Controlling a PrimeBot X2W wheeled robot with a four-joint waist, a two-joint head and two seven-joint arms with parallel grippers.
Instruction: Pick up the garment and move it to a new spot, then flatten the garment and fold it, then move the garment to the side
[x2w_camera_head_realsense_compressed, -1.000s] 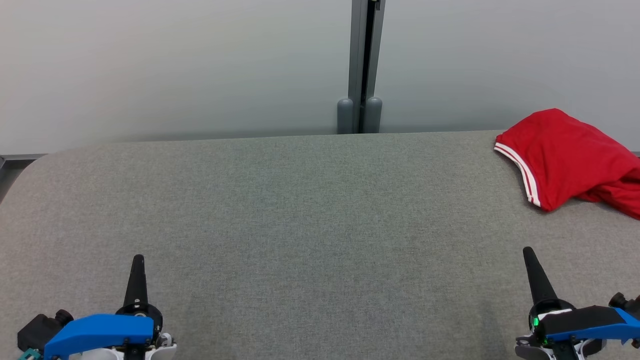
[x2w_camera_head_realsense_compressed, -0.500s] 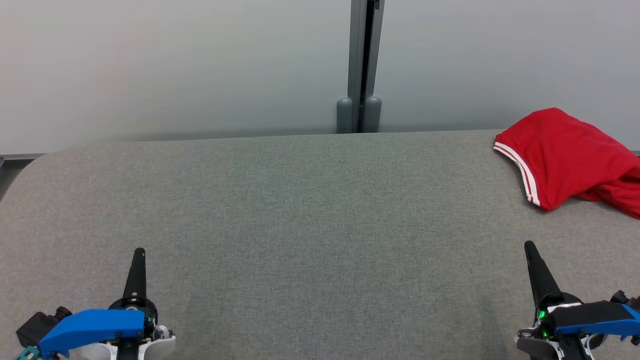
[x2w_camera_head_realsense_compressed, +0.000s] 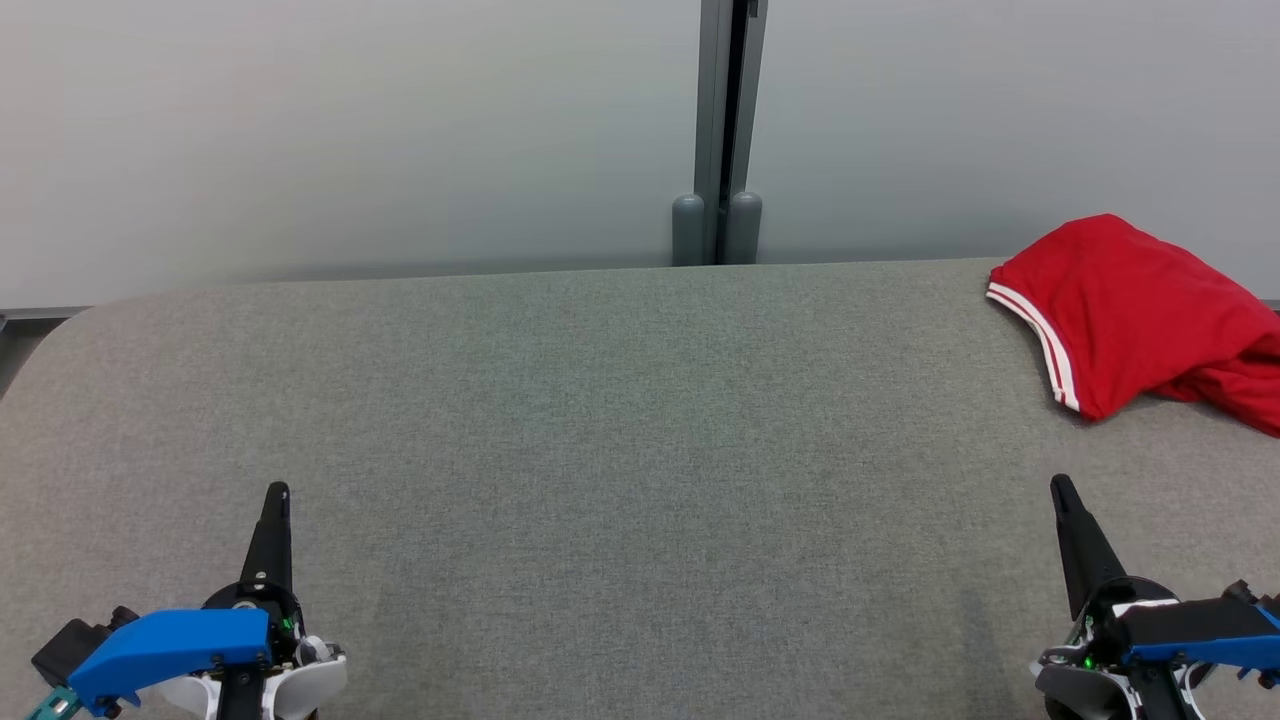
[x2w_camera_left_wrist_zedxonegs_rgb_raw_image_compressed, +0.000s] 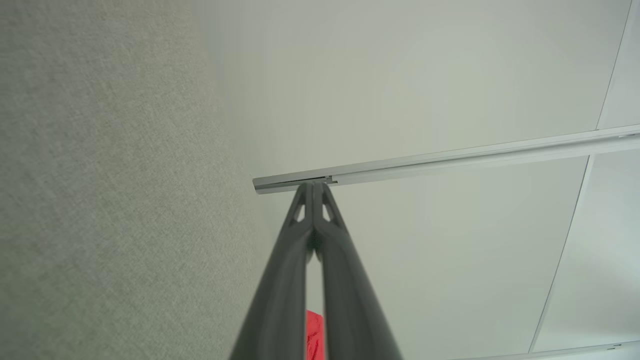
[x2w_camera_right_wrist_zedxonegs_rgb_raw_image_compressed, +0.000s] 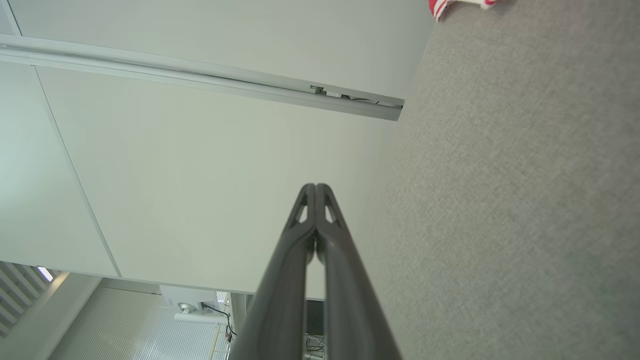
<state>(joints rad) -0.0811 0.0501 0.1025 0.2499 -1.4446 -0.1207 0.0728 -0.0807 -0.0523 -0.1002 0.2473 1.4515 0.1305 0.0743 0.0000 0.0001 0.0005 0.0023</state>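
Garment (x2w_camera_head_realsense_compressed: 1130, 310) lies crumpled at upper right on our surface (x2w_camera_head_realsense_compressed: 600, 450), long axis slanting down-right, striped hem facing left; our left tool (x2w_camera_head_realsense_compressed: 277, 493) and right tool (x2w_camera_head_realsense_compressed: 1061, 487) are each shut.

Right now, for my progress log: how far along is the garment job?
Nothing looks done: the red garment lies crumpled on the grey table, far right. Nothing in hand: left claw and right claw are shut, empty, short of it. Left: pick, move, flatten, fold, set aside.
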